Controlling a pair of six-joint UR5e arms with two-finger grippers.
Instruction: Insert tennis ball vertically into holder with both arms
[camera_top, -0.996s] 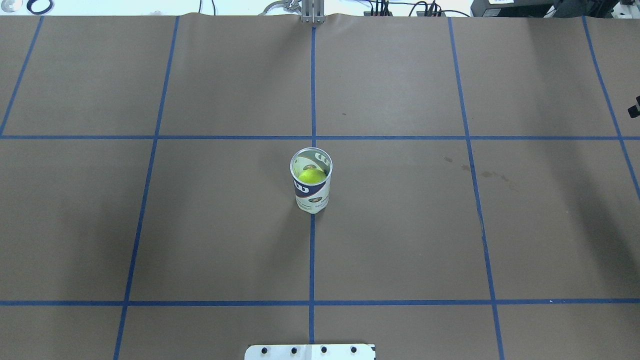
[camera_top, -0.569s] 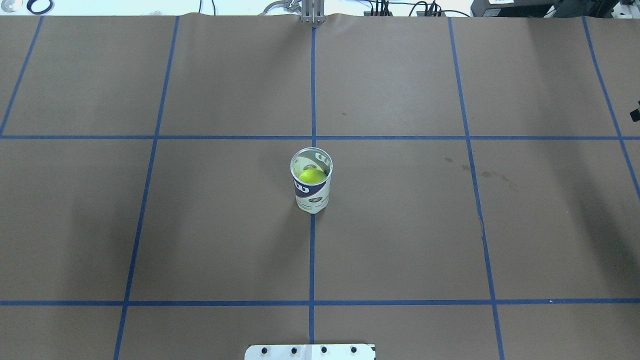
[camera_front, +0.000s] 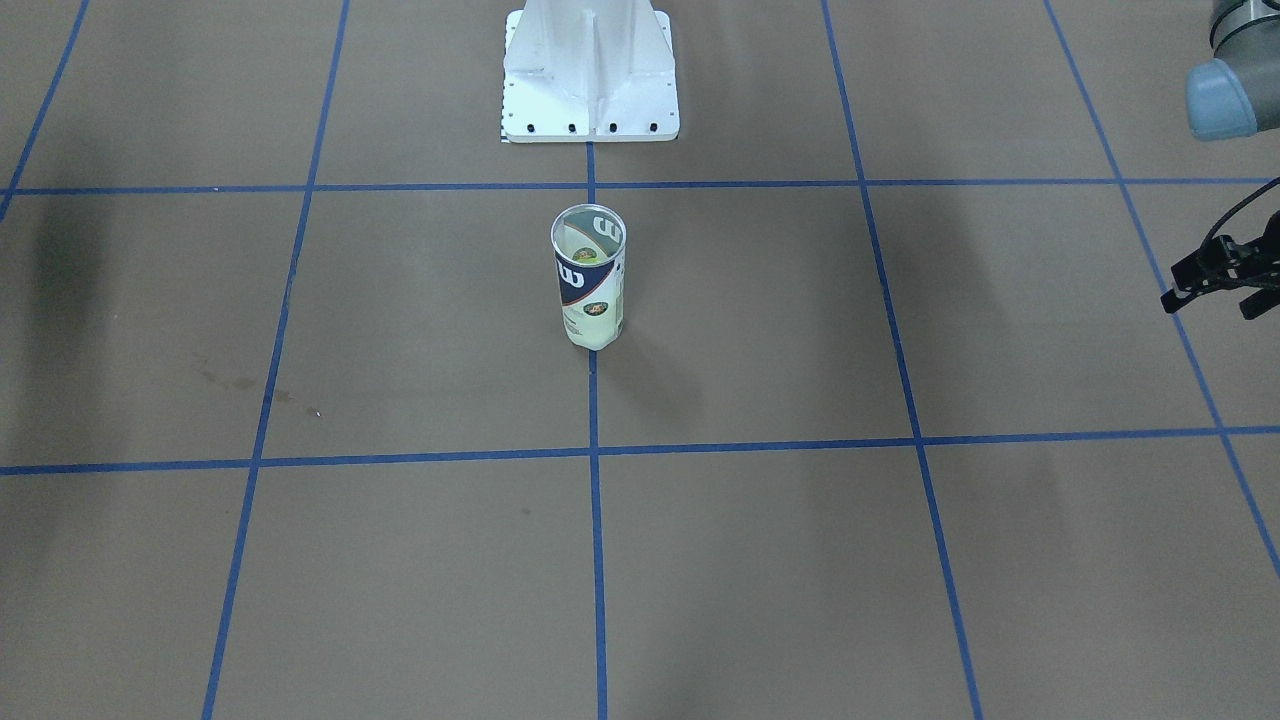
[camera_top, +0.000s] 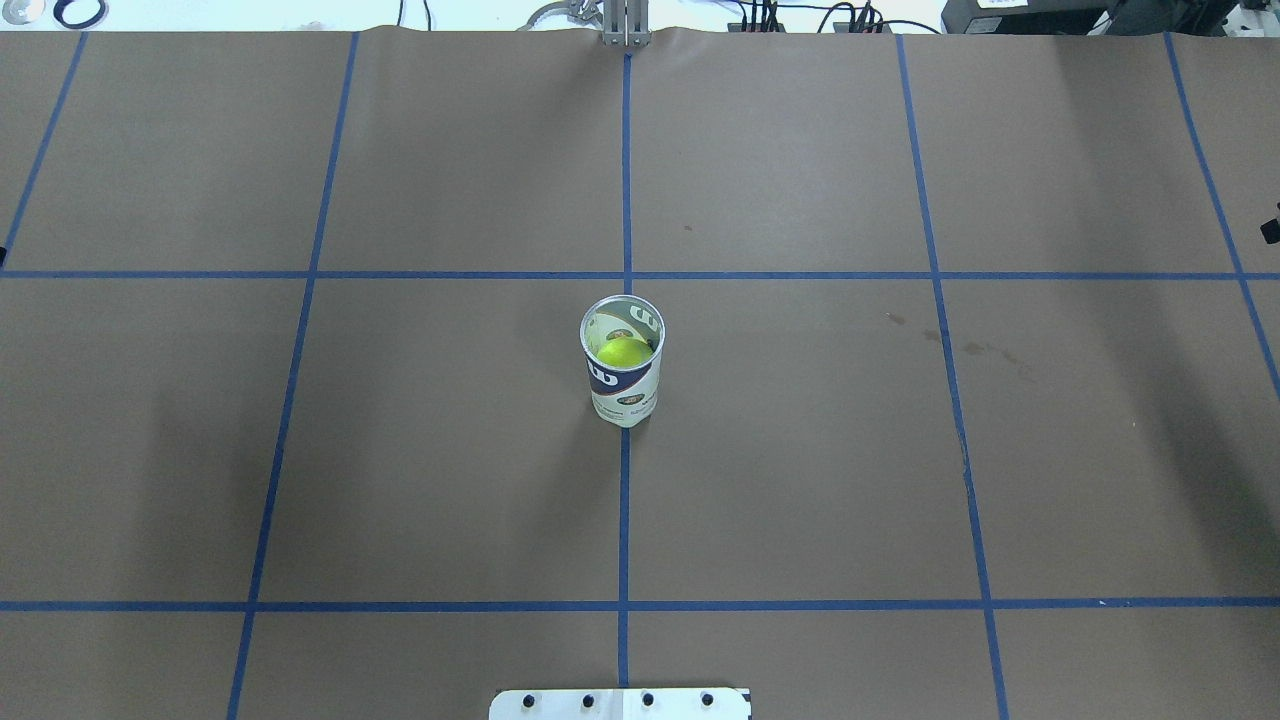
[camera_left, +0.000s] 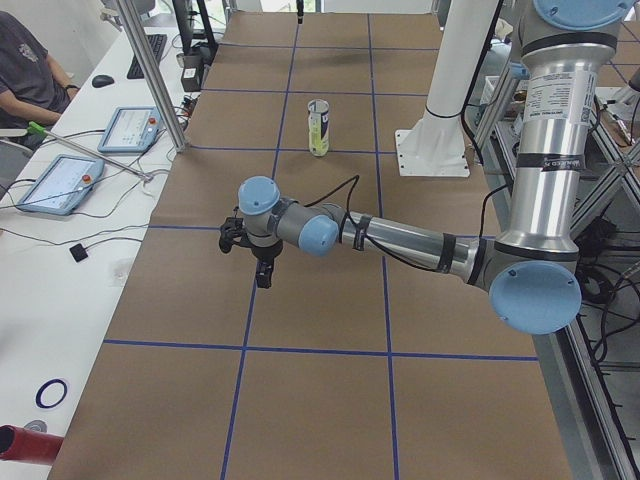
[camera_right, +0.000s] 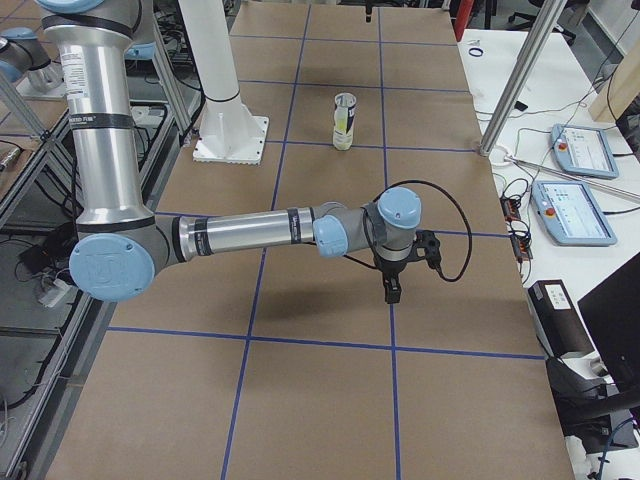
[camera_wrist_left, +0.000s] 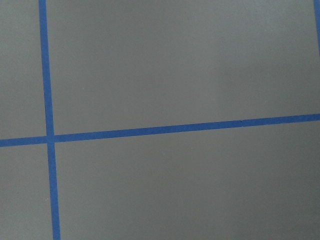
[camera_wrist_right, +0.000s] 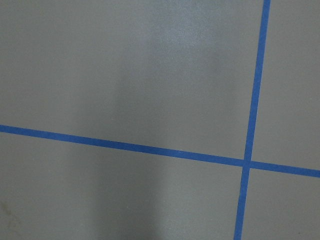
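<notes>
The holder (camera_top: 625, 392) stands upright on the centre line of blue tape (camera_top: 624, 520), in the middle of the table (camera_top: 800, 450), just on the robot's side of the far cross line; its mouth is open to the top, and the tennis ball (camera_top: 623, 351) lies inside it, below the rim (only the overhead view looks down onto the yellow-green ball); the white base (camera_front: 590, 70) is on the same line, nearer the robot and apart from the holder.

The left gripper (camera_left: 260, 270) hangs over bare brown paper well to the left of the holder, fingers pointing down; its jaws are wide open, and it touches nothing.

The right gripper (camera_right: 390, 285) hangs likewise well to the right, fingers down over the paper; its jaws are wide open too.

Both wrist cameras see only paper and a crossing of tape lines.

A seated person (camera_left: 25, 60) shows at the far left side.
</notes>
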